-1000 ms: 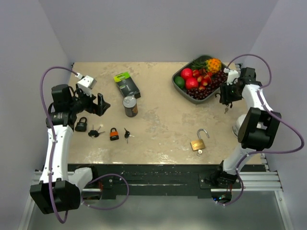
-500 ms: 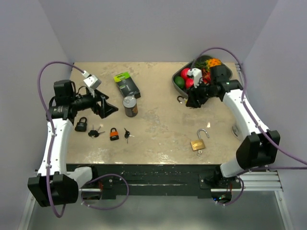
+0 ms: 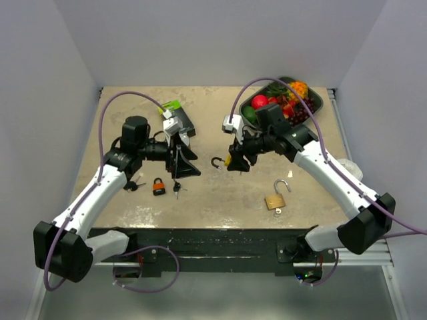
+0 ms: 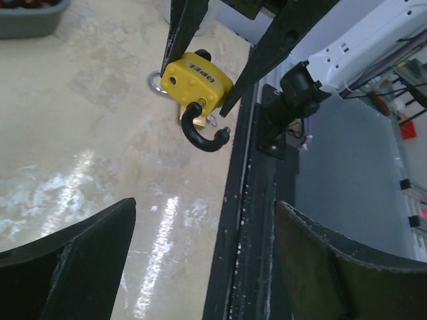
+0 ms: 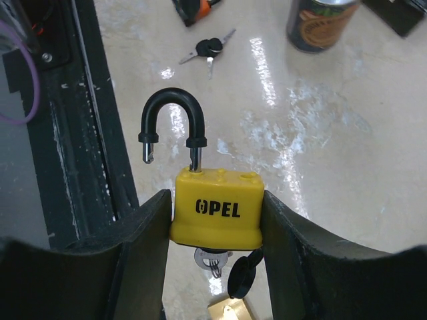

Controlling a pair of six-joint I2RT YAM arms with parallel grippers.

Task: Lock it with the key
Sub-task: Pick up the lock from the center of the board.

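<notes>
The right gripper [image 5: 215, 212] is clamped on the yellow padlock [image 5: 217, 210], its two fingers pressed against the sides of the lock's body. The lock is held off the surface [image 3: 220, 193], up and to the left of the brass padlock [image 3: 275, 201] in the top view. The yellow lock's black shackle [image 5: 172, 110] stands open, one leg seated in the body and the other end free. A black-capped key [image 5: 241, 275] hangs at its underside; whether it sits fully in the keyhole I cannot tell. The left gripper [image 4: 205, 220] is farther left of the brass padlock, beyond the yellow lock and facing it. Its fingers are spread wide with nothing between them and are clear of the lock. The brass padlock lies flat on the surface with its shackle swung open. Well to its left lie an orange padlock [image 3: 159, 186] and loose keys [image 3: 177, 187]. A fruit tray [image 3: 316, 105] sits beyond it toward the far right corner.
</notes>
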